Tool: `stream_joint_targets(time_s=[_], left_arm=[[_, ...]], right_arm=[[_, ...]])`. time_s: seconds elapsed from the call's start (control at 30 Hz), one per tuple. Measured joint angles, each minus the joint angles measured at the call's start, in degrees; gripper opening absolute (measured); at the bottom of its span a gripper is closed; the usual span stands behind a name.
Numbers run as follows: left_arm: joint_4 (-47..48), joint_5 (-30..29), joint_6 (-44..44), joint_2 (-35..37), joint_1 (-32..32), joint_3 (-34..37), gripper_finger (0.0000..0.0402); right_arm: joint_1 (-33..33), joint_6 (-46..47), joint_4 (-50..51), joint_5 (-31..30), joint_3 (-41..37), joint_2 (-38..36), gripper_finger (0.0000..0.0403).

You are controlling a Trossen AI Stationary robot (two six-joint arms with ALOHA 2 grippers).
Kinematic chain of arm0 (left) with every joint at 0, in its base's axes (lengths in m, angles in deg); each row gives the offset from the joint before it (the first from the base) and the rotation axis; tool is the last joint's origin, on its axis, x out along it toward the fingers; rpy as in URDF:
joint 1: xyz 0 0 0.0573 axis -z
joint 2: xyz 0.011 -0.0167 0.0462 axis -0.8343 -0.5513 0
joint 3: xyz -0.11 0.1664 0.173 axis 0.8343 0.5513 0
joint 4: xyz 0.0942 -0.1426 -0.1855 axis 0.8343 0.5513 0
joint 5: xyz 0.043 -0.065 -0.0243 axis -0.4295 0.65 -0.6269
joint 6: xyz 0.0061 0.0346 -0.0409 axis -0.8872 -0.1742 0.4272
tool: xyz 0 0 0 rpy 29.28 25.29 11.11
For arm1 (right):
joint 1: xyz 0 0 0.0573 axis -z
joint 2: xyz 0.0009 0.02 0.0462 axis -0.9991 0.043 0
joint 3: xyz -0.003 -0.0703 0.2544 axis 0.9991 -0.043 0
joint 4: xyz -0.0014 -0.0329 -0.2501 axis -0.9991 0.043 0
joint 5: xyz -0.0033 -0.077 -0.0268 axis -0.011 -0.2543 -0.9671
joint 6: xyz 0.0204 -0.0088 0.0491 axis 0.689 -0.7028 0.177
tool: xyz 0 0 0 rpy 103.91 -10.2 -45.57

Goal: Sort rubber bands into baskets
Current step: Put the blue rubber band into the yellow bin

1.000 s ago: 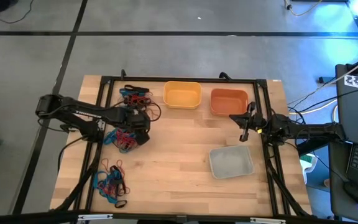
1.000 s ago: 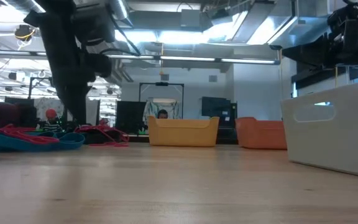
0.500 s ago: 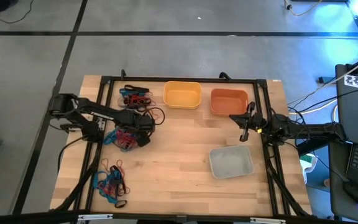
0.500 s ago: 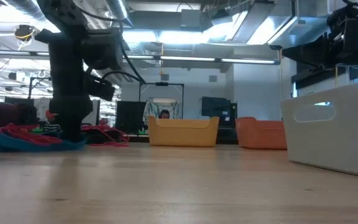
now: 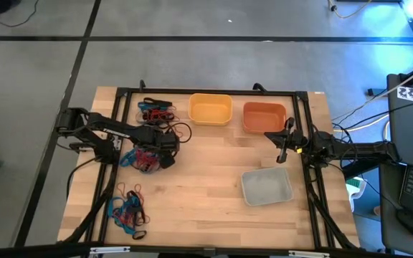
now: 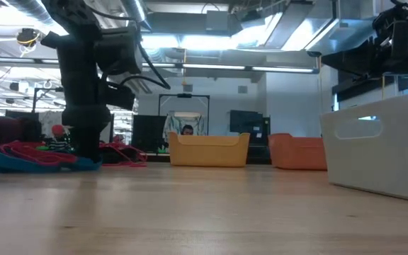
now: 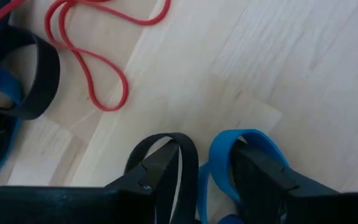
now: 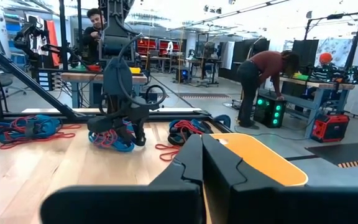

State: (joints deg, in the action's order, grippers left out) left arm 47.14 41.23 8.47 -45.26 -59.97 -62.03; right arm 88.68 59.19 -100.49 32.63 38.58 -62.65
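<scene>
Fingers [image 7: 166, 171] of left gripper [image 7: 207, 177] now lower, around rubber bands [image 5: 143, 159].

We count three baskets on the bench [image 5: 214, 215]: one yellow basket [image 5: 210, 110], one orange basket [image 5: 264, 117] and one pale grey basket [image 5: 267, 186]. The rubber bands lie in three heaps: a far heap [image 5: 155, 109], a middle heap [image 5: 143, 159] and a near heap [image 5: 127, 211]. The single bands are too tangled for us to count. We see two robot arms.
</scene>
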Motion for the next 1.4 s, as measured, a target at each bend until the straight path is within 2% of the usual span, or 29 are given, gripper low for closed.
stream_joint_targets(time_s=[0.17,0.43,0.5,0.7,0.9,1.17,1.4], left_arm=[[-1.3,-0.1,-1.4,0.0,-0.1,0.0,0.0118],[-1.7,-0.2,-5.2,0.0,-0.1,0.0,0.0021],[-1.9,-0.3,-6.0,0.0,-0.1,-0.1,0.0008],[0.2,-0.3,-6.4,1.9,0.0,-3.8,0.0019],[1.5,-0.4,-7.5,6.6,0.1,-7.5,0.0007],[0.9,-4.6,-7.1,14.1,0.1,-7.7,0.0014],[-1.5,-7.3,-7.0,16.3,0.9,-7.7,0.0012]], right_arm=[[0.0,0.4,0.1,0.9,0.0,0.0,0.0005],[0.0,0.4,0.1,0.9,0.0,0.0,0.0005],[0.0,0.4,0.1,0.9,0.0,0.0,0.0005],[0.0,0.4,0.5,0.9,0.0,0.0,0.0005],[0.0,0.4,0.5,0.9,0.0,0.0,0.0005],[0.0,0.4,0.5,0.9,0.0,0.0,0.0005],[0.0,0.4,0.5,0.9,0.0,0.0,0.0005]])
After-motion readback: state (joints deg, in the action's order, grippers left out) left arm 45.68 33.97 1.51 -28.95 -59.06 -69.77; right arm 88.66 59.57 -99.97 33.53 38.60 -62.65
